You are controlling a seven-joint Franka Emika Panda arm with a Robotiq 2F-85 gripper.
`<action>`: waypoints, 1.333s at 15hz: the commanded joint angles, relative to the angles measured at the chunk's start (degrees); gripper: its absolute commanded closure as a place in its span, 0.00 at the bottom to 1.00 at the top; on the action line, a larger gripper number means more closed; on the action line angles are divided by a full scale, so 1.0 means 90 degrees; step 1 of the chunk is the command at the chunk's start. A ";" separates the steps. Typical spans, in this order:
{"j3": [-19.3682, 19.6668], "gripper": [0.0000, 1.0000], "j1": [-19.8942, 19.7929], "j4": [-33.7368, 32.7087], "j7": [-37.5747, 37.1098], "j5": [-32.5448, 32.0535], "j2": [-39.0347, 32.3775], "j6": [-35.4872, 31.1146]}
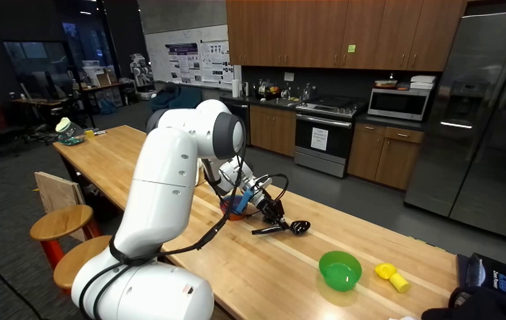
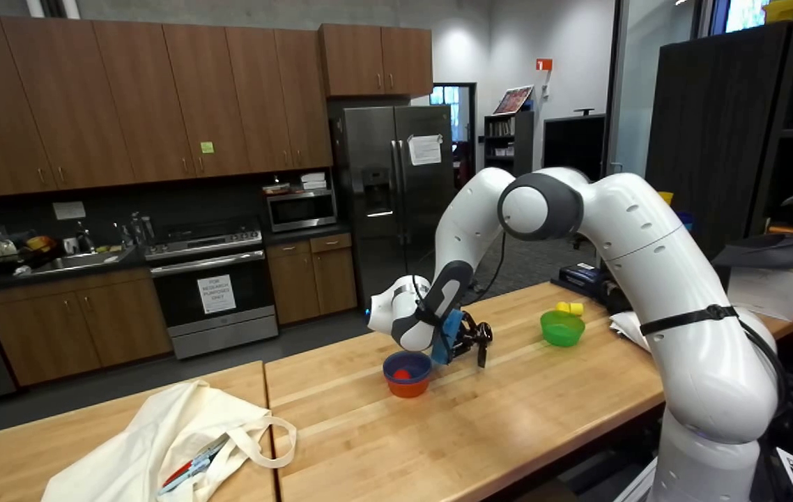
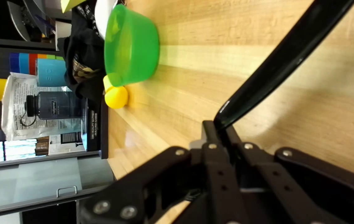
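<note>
hand is clamped tight on a black serving spoon (my best guess, could be a ladle), jaws squeezed together with only its thin handle between them, so basically no gap left. that puts the spoon right in the grip, low over the wooden surface, though i honestly can't tell whether it's touching down or hanging just off it. the bit that matters imo is the angle: it doesn't stick straight out ahead of the jaws, it sits crosswise, grabbed somewhere between its two ends. in an exterior view the scoop end pokes out on the far side, toward the stove, while the handle comes out the opposite way, toward the near edge. meanwhile the green bowl stands well apart, along the surface on the fridge side, so the spoon's long axis looks to run across the line from hand to bowl rather than along it. just past that bowl there's a yellow round piece against a stubby yellow cylinder, maybe all one thing. other direction, near the hand, a blue bowl looks nested in an orange bowl, with a red ball or something like it inside. only one arm in play, so no question of which one's nearer.
</note>
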State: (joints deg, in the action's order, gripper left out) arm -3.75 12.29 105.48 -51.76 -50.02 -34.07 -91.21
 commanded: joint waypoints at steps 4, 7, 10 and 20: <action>-0.0038 0.98 -0.0058 0.0403 0.0191 0.0090 0.0800 -0.0157; -0.0069 0.98 -0.0042 0.0562 0.0146 0.0074 0.1051 -0.0200; -0.0138 0.98 -0.0021 0.0820 0.0115 0.0042 0.1357 -0.0325; -0.0397 0.98 -0.0007 0.2176 -0.0173 -0.0089 0.2634 -0.1054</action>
State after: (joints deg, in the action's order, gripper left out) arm -6.66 12.52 120.20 -52.29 -50.16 -15.05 -98.22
